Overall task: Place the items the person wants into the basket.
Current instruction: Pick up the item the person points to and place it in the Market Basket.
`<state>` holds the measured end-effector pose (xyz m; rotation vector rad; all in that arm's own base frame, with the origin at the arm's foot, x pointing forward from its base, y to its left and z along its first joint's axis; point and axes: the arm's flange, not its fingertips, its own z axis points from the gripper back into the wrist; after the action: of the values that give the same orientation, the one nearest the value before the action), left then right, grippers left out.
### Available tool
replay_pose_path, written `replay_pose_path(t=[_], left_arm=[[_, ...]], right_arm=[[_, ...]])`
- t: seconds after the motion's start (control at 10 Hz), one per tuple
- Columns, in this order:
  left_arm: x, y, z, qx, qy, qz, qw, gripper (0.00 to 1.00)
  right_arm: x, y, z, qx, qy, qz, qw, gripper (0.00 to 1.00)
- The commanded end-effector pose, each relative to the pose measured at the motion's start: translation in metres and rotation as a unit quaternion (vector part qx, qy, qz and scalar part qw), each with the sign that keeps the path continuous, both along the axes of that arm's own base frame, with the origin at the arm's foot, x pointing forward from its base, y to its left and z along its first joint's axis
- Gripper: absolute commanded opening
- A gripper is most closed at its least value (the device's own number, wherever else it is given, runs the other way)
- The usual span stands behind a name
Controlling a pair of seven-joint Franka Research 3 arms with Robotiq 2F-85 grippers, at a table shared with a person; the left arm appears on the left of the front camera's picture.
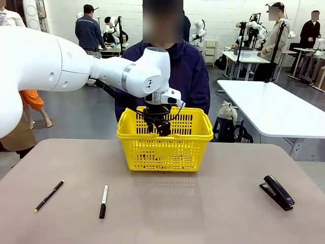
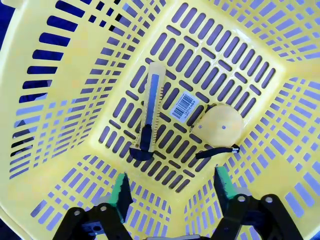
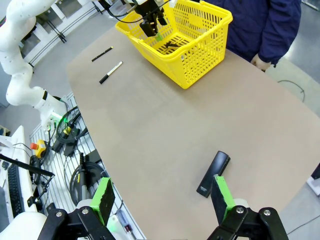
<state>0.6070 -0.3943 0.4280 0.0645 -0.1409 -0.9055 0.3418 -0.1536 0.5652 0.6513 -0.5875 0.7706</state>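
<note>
Left fingers (image 2: pixel 121 192) hang spread and empty over the utility knife (image 2: pixel 150 112) and tape measure (image 2: pixel 220 125) lying in the basket (image 2: pixel 60 100); lift straight up, clearing the rim. Right fingers (image 3: pixel 104 197), spread, hover by the stapler (image 3: pixel 213 173), near right on the desk (image 3: pixel 165 125).

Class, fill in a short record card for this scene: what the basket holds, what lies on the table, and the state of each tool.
in the basket: utility knife and tape measure, lying apart
on the table: stapler on the robot's right; pen and marker on its left
left tool: open, empty, over the basket's contents
right tool: open, empty, above the table near the stapler
person: behind the basket
</note>
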Motion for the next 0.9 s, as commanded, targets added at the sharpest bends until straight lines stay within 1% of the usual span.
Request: replay_pose_path(t=[0.0, 0.4, 0.5, 0.6, 0.8], left_arm=[[0.001, 0.002, 0.004, -0.01, -0.001, 0.006, 1.0, 1.0], [-0.001, 0.004, 0.011, -0.014, -0.006, 0.011, 1.0, 1.0], [-0.009, 0.004, 0.024, -0.016, -0.005, 0.017, 1.0, 1.0], [-0.021, 0.008, 0.044, -0.016, -0.02, 0.026, 0.999, 1.0], [-0.059, 0.021, 0.098, -0.034, -0.044, 0.053, 0.997, 1.0]], right_arm=[[0.001, 0.0, 0.001, 0.007, 0.0, 0.0, 1.0, 1.0], [0.001, 0.0, 0.001, 0.007, 0.0, 0.0, 1.0, 1.0], [0.001, 0.0, 0.001, 0.007, 0.0, 0.0, 1.0, 1.0], [0.001, 0.0, 0.001, 0.007, 0.0, 0.0, 1.0, 1.0], [0.001, 0.0, 0.001, 0.007, 0.0, 0.0, 1.0, 1.0]])
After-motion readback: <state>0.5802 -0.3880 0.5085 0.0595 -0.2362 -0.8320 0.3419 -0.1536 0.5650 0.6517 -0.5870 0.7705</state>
